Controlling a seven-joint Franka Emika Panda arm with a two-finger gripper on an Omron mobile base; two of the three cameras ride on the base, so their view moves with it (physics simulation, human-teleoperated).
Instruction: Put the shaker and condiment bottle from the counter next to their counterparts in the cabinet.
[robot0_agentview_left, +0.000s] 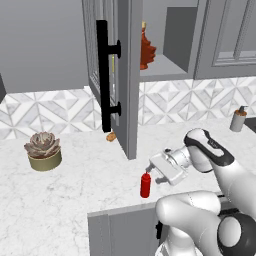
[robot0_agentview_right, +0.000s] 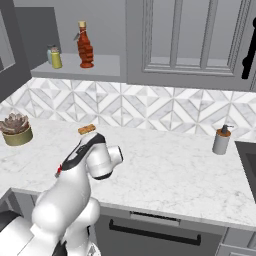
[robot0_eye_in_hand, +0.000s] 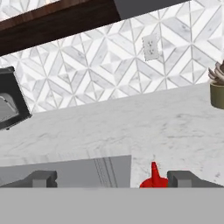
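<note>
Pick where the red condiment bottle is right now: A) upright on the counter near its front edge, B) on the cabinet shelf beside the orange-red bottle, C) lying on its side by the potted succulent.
A: the condiment bottle stands upright on the marble counter, by the open pincer.

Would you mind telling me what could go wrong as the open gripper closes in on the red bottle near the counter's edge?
1. The red bottle stands close to the counter front edge; a nudge from the gripper could tip it off.
2. In the hand view the nozzle sits near one fingertip, off-centre, so closing might knock it over.
3. The open cabinet door hangs close by; lifting toward the shelf could hit it.
</note>
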